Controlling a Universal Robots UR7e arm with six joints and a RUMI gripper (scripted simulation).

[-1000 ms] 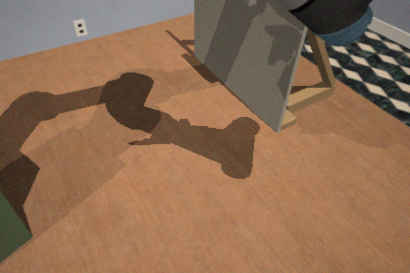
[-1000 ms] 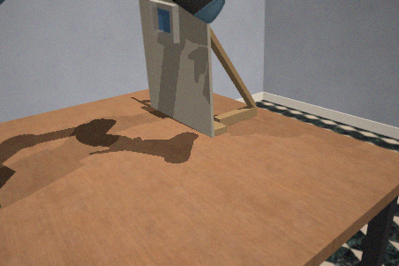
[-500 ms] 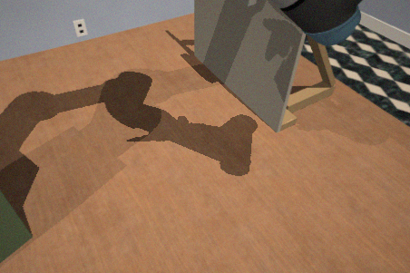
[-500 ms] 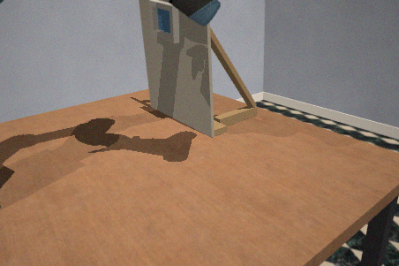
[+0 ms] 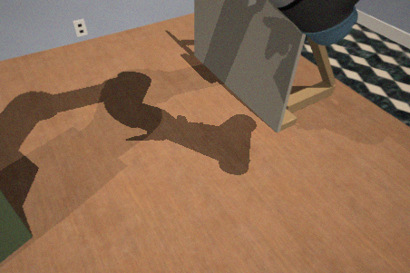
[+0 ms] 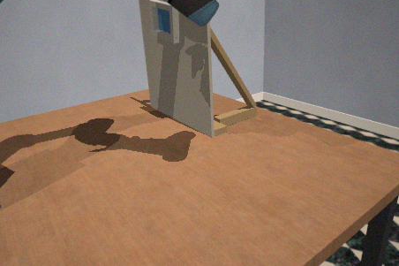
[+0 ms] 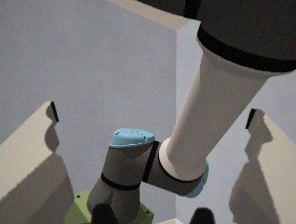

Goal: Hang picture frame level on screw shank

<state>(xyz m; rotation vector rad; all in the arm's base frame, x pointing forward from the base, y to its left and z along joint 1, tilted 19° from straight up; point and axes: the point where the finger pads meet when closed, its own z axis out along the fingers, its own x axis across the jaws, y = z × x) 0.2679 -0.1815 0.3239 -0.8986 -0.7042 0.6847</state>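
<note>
The picture frame (image 6: 176, 27), pale with a blue picture, is upright against the upper part of the grey board (image 5: 254, 69) (image 6: 190, 107), looking about level in the exterior view. The arm hides most of that area in the top view. The screw is not visible, so whether the frame sits on its shank or on its head cannot be told. My gripper (image 7: 152, 106) is open, its two jaws wide apart in the wrist view with nothing between them. In the top and exterior views the gripper itself is out of sight; only arm parts show in front of the board's top.
Wooden struts (image 5: 310, 98) (image 6: 238, 117) brace the board from behind on the wooden table (image 5: 181, 219) (image 6: 176, 213). The arm's wrist joint (image 5: 333, 30) (image 6: 205, 13) hangs close to the board's upper right edge. The green base block (image 5: 11, 232) (image 7: 77, 211) stands at the table's left.
</note>
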